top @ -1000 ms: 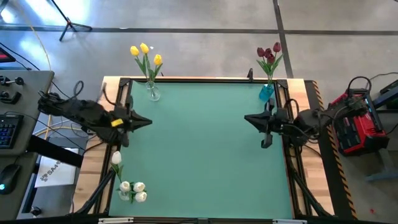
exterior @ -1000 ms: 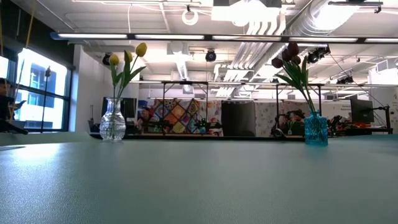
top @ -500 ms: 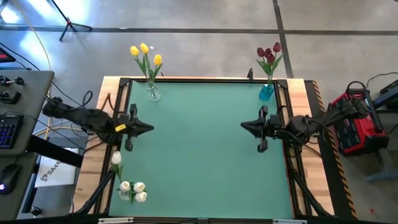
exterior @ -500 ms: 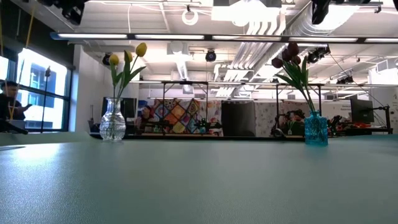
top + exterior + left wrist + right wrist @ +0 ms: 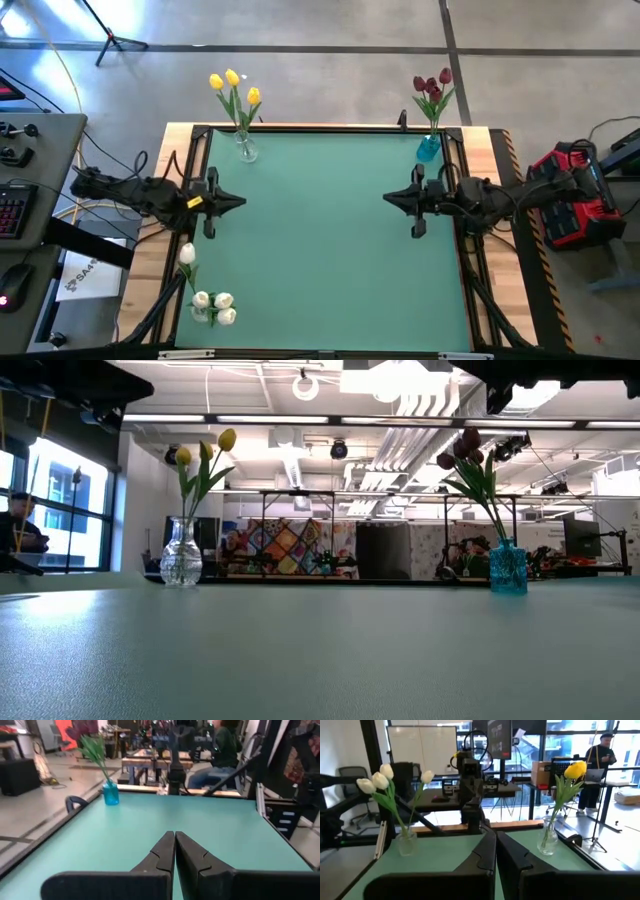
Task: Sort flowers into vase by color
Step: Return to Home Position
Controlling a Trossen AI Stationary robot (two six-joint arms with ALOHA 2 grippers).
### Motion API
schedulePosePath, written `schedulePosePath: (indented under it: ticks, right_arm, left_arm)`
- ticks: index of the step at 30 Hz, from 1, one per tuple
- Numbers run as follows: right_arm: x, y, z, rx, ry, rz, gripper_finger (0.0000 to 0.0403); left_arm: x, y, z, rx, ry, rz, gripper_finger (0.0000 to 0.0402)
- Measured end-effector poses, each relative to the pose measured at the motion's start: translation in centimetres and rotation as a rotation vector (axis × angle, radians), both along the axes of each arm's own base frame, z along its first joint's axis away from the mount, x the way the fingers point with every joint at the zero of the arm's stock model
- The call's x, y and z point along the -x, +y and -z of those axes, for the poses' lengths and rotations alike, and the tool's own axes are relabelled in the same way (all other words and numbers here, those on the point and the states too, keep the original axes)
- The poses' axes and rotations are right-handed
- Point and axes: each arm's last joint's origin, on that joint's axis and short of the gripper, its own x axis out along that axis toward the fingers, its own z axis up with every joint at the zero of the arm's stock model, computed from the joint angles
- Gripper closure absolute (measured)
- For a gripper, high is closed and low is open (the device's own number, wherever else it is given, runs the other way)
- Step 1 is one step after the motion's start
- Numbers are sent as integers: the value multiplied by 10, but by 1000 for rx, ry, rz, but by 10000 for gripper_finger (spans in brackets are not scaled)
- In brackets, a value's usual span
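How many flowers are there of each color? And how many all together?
Yellow tulips: 3
Dark red tulips: 4
White tulips: 4
Total: 11

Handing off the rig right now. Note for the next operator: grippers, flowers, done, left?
Left gripper: shut, empty, over the table's left side. Right gripper: shut, empty, over the right side.
Yellow tulips in the clear vase, far left corner; dark red tulips in the blue vase, far right corner; white tulips in the near-left vase.
Done: every flower in view is vased by colour. Left: park both arms.
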Motion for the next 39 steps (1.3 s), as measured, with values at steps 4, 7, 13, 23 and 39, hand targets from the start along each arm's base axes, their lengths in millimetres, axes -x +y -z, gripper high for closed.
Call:
schedulePosePath:
  ticks: [4,7,13,23,39]
  right_arm:
    - [7,-3,9,-14,-40,10,403]
    - [15,-4,17,-51,-57,7,403]
    - [42,-9,22,-96,-150,30,403]
    - [71,-14,28,-114,-113,67,403]
    - [86,-17,41,-154,-23,88,403]
  left_arm:
    - [4,2,-3,-20,-29,-31,401]
    - [9,3,-5,-10,-64,-32,401]
    - [20,7,-10,8,-134,-43,401]
    - [27,9,-3,-3,-85,-56,401]
    - [13,5,31,24,-60,-51,401]
